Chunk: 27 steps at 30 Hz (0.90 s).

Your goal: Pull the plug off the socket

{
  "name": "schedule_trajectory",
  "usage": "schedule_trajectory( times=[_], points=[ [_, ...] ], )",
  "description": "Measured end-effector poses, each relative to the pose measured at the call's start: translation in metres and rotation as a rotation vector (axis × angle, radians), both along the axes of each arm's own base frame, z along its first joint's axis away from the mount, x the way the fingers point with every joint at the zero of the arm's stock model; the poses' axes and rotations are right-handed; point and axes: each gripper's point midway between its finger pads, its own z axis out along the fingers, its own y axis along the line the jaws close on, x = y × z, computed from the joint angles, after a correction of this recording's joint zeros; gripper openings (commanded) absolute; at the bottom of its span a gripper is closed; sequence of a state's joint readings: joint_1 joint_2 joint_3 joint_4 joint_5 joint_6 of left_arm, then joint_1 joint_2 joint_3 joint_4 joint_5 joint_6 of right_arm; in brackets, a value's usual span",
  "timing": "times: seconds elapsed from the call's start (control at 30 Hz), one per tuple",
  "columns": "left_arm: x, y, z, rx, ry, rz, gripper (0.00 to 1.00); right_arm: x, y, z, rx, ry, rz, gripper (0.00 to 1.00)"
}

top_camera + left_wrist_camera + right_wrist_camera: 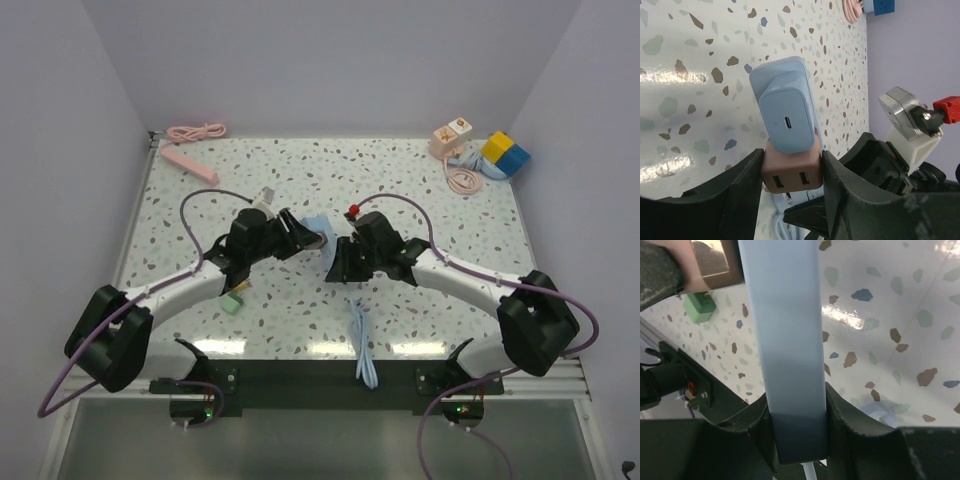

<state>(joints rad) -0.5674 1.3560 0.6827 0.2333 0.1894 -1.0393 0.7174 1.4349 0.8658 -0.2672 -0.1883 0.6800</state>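
Observation:
A light blue socket strip is held between both arms at the table's middle. In the left wrist view the strip carries a blue charger and a brown cube plug with two USB ports. My left gripper is shut on the brown plug, one finger on each side. In the right wrist view my right gripper is shut on the strip's body, and the brown plug shows at the top left. In the top view the left gripper and right gripper nearly meet.
The strip's blue cable trails to the near edge. A small green block lies by the left arm. A pink strip and pink cable lie back left. A pink socket cube and a yellow-blue block stand back right.

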Motion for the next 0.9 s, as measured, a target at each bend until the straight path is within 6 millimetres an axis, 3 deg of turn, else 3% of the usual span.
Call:
schedule_trajectory(
  times=[0.37,0.63,0.8,0.9],
  points=[
    [-0.032,0.046,0.044,-0.074,-0.052,0.093,0.00,0.001,0.019,0.031,0.121,-0.068,0.087,0.00],
    [-0.043,0.058,0.044,-0.092,0.026,0.154,0.00,0.005,0.019,0.038,0.113,-0.080,0.079,0.00],
    [-0.034,0.049,0.039,-0.089,0.046,0.122,0.00,0.009,0.018,0.037,0.135,-0.093,0.105,0.00],
    [-0.019,0.034,0.029,-0.076,0.069,0.069,0.00,0.018,0.009,0.029,0.125,-0.088,0.085,0.21]
  ],
)
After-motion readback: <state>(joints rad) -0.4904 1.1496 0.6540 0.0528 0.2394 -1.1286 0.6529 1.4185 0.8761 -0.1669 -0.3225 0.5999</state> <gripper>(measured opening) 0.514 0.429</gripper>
